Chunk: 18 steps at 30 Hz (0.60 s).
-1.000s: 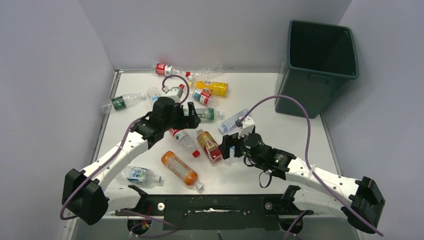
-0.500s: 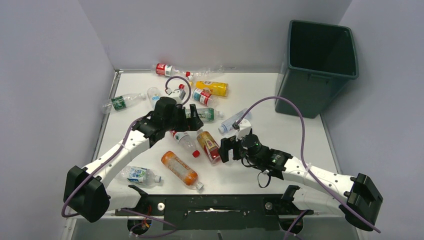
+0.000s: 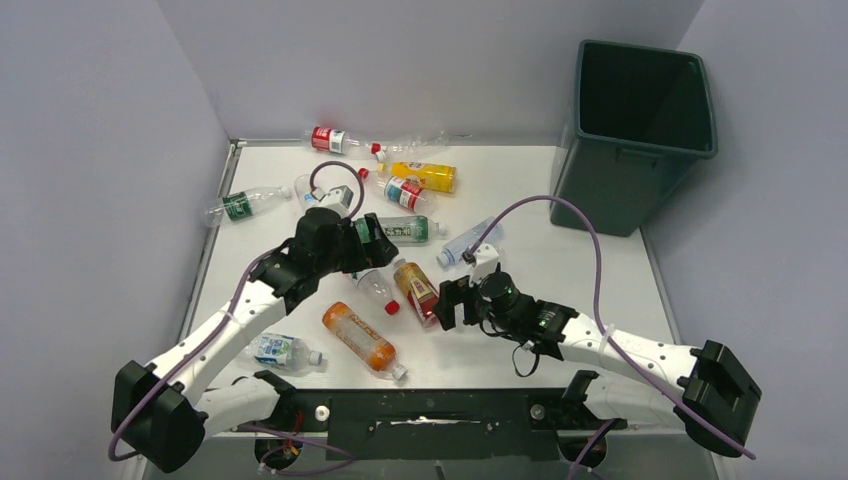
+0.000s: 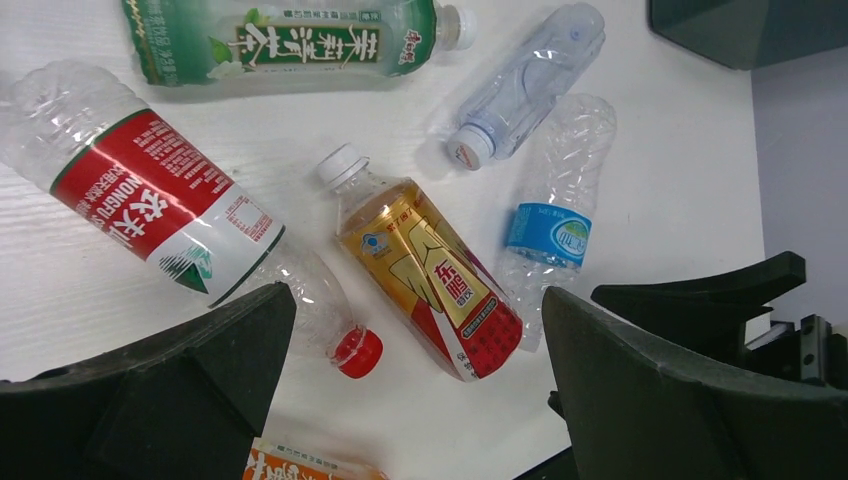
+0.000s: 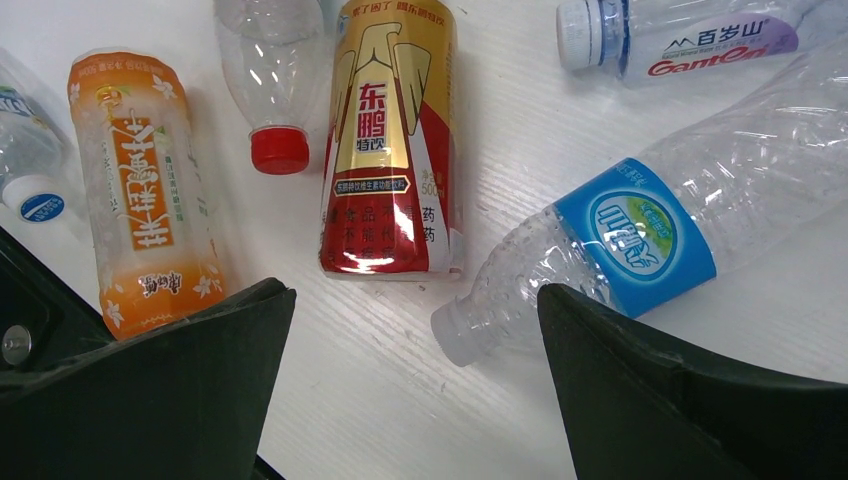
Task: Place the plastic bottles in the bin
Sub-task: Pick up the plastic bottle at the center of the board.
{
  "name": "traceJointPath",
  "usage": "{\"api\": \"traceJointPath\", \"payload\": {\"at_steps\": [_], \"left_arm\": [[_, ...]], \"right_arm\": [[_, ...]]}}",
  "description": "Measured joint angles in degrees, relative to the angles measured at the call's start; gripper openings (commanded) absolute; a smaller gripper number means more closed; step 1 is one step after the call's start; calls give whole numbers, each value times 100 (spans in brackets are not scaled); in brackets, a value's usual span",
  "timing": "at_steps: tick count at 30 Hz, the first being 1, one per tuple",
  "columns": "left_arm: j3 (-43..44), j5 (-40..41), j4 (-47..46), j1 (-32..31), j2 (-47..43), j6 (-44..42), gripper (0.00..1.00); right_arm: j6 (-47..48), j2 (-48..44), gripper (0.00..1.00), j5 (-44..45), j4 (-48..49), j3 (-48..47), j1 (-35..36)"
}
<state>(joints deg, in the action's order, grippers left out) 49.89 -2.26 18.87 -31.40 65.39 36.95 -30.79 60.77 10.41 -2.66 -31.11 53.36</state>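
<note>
— Any writing you can make out?
— The gold-and-red bottle [image 5: 392, 140] says "东鹏" in big red characters, with "特饮" beneath. The white-labelled bottle [image 5: 700, 40] reads "百岁山" and "Ganten".
— And the red-labelled bottle [image 4: 165, 205]?
— "NONGFU" in white capitals, beside large white characters "农夫".
— The orange bottle [image 5: 145, 190]? The green-labelled bottle [image 4: 290, 40]?
— Chinese characters on both, which I can't read with certainty. The blue-labelled bottle [image 5: 640, 235] has a round logo, its script too small to read.

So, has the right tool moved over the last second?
Yes. The right tool has pulled slightly back and leftward, ending farther from the tall dark green plastic bin.
</note>
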Motion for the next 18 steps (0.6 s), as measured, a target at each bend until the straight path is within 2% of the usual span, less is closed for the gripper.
{"api": "traceJointPath", "payload": {"at_steps": [6, 18], "left_arm": [[-70, 356, -22, 0, -496, 31, 98], [-280, 501, -55, 0, -503, -234, 98]], "right_arm": [[-192, 42, 98, -44, -42, 2, 0], [-826, 98, 98, -59, -267, 17, 0]]}}
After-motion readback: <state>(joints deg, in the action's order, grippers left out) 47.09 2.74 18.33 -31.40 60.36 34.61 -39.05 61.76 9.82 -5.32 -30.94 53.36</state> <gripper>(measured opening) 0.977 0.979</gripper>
